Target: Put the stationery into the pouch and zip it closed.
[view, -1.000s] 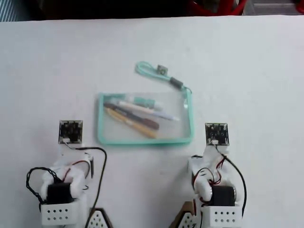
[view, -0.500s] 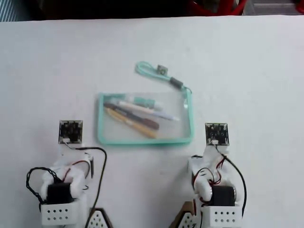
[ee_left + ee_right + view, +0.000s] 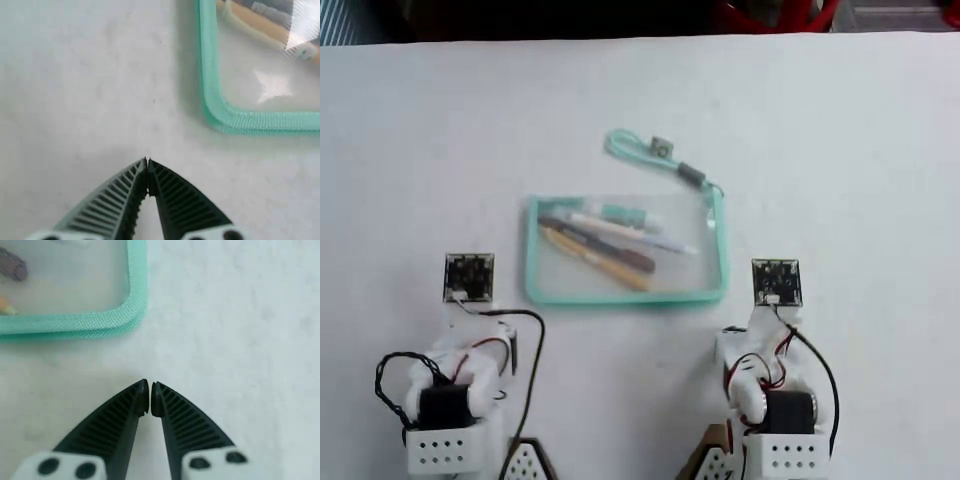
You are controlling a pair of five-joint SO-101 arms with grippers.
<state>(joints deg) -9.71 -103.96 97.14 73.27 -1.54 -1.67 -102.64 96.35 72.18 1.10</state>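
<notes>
A clear pouch [image 3: 625, 250] with a teal zip border lies flat mid-table, with several pens [image 3: 600, 245] inside it. Its teal wrist cord [image 3: 650, 152] trails off from the far right corner. My left gripper [image 3: 147, 167] is shut over bare table, close to the pouch's near left corner [image 3: 220, 117]. My right gripper [image 3: 150, 392] is also shut, just short of the pouch's near right corner [image 3: 132, 315]. In the high view both arms are folded back at the near edge, the left arm [image 3: 450, 390] and the right arm [image 3: 770, 390], with nothing held.
The white table [image 3: 840, 150] is bare around the pouch. Dark floor and a red object [image 3: 770, 12] lie past the far edge. My grippers [image 3: 720, 455] sit between the arm bases at the near edge.
</notes>
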